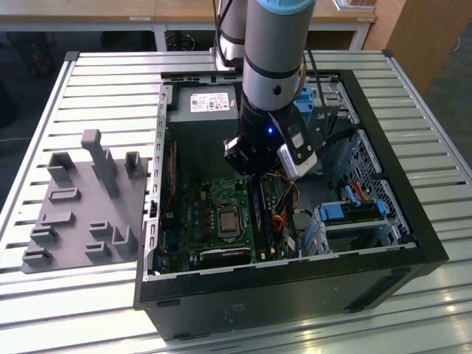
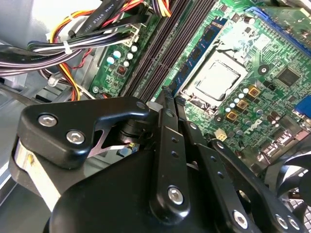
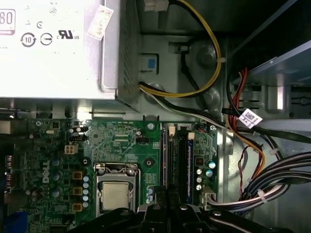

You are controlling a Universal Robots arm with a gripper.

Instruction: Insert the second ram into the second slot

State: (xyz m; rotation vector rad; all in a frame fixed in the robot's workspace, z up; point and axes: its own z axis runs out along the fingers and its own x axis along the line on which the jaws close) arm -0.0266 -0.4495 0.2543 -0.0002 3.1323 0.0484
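Open PC case (image 1: 280, 295) | we see the gripper (image 2: 173, 95) low over the motherboard (image 2: 252, 53), fingers (image 2: 165, 126) pressed together | blue ram stick (image 2: 199, 48) stands in the slot beside the CPU socket (image 2: 216, 80), gripper tips at its end.

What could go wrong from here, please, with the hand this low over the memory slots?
The hand hangs close over the narrow, side-by-side memory slots. A slight offset could press into the wrong one or knock the blue stick seated beside the processor socket. The cable bundle lies right beside the slots, so the hand's links might snag a wire.
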